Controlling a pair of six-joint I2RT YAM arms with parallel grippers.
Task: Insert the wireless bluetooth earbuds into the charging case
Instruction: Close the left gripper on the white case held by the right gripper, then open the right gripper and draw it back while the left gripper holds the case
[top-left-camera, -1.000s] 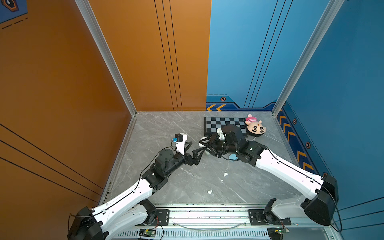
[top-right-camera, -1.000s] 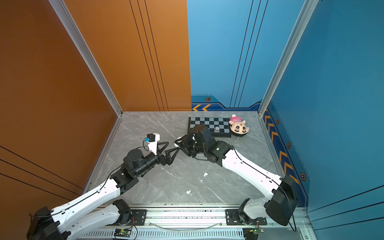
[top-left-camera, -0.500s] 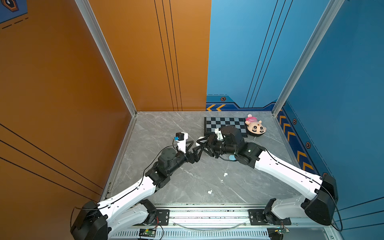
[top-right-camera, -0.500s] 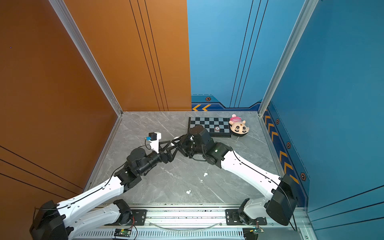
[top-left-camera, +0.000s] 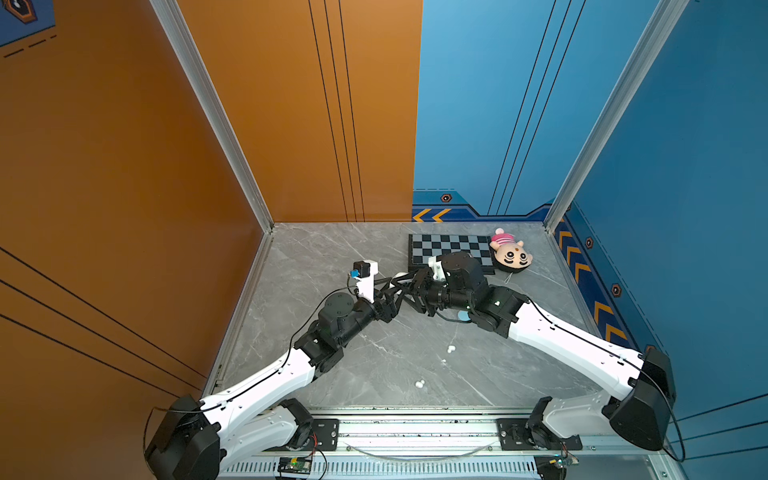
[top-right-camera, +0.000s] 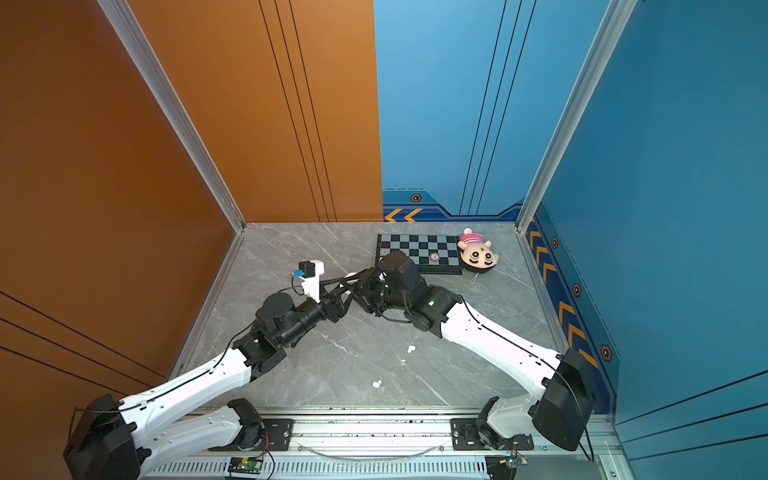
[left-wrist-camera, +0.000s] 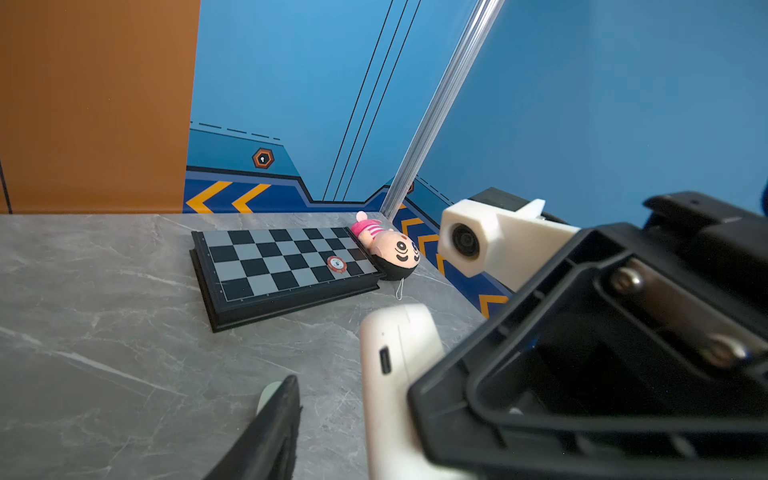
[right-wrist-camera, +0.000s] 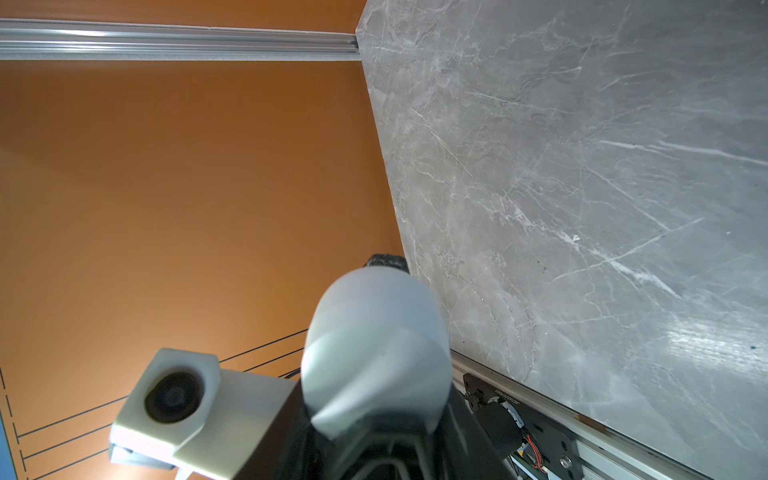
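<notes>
My right gripper (top-left-camera: 409, 286) is shut on a white charging case (left-wrist-camera: 395, 374), which it holds above the table's middle. The case is closed and fills the jaws (right-wrist-camera: 376, 415) in the right wrist view. My left gripper (top-left-camera: 392, 293) meets it from the left with its jaws apart. One black finger (left-wrist-camera: 278, 419) stands clear of the case, and the other is hidden behind the right gripper. A black fingertip (right-wrist-camera: 386, 261) shows past the case's far end. Small white earbuds (top-left-camera: 450, 349) (top-left-camera: 420, 384) lie loose on the table nearer the front, seen in both top views (top-right-camera: 411, 349).
A black chessboard (top-left-camera: 451, 249) with a red chip (top-right-camera: 434, 257) lies at the back, with a plush toy (top-left-camera: 510, 255) beside it. A light blue object (top-left-camera: 462, 316) lies under the right arm. A pale green thing (left-wrist-camera: 266, 395) peeks from behind my left finger. Walls enclose the grey marble table (top-left-camera: 332, 257).
My left arm has reached in towards the held case and its jaws have narrowed. The right gripper has shifted slightly left, keeping its hold on the case.
</notes>
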